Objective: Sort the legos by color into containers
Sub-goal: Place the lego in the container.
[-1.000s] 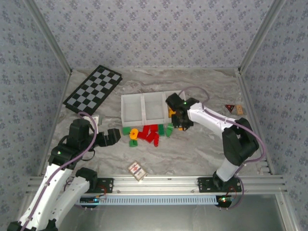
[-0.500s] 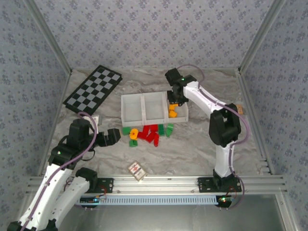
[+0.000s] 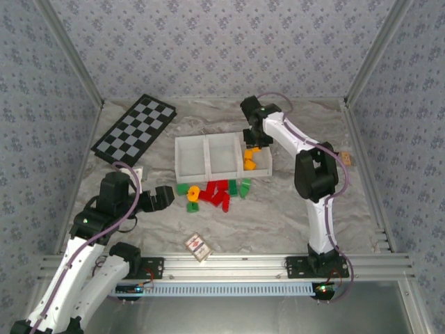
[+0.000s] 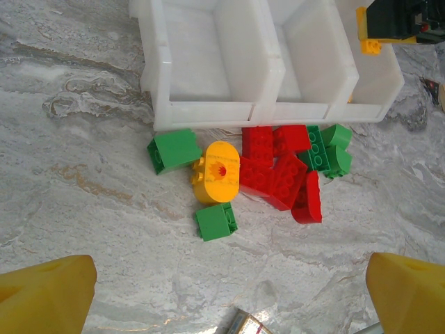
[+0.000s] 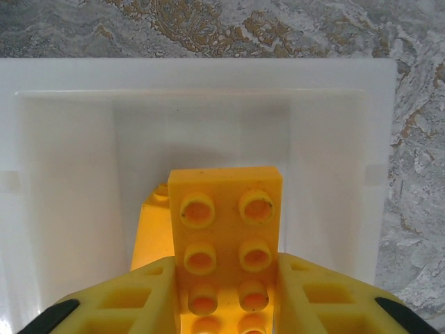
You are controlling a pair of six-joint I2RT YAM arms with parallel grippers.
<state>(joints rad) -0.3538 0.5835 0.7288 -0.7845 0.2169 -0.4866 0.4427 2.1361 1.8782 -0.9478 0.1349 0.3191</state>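
the right gripper [image 5: 226, 296] pinches an orange-yellow brick [image 5: 226, 209] between its two fingers, studs facing the wrist camera, over the end compartment of the white tray [image 5: 208, 73], where another orange-yellow piece [image 5: 151, 233] lies just beneath the held one. the left gripper [image 4: 226, 292] has its fingers spread wide with nothing between them. ahead of it, on the marble table [image 4: 83, 174], the loose legos [image 4: 274, 170] in red, green and yellow lie bunched close against the tray's near wall.
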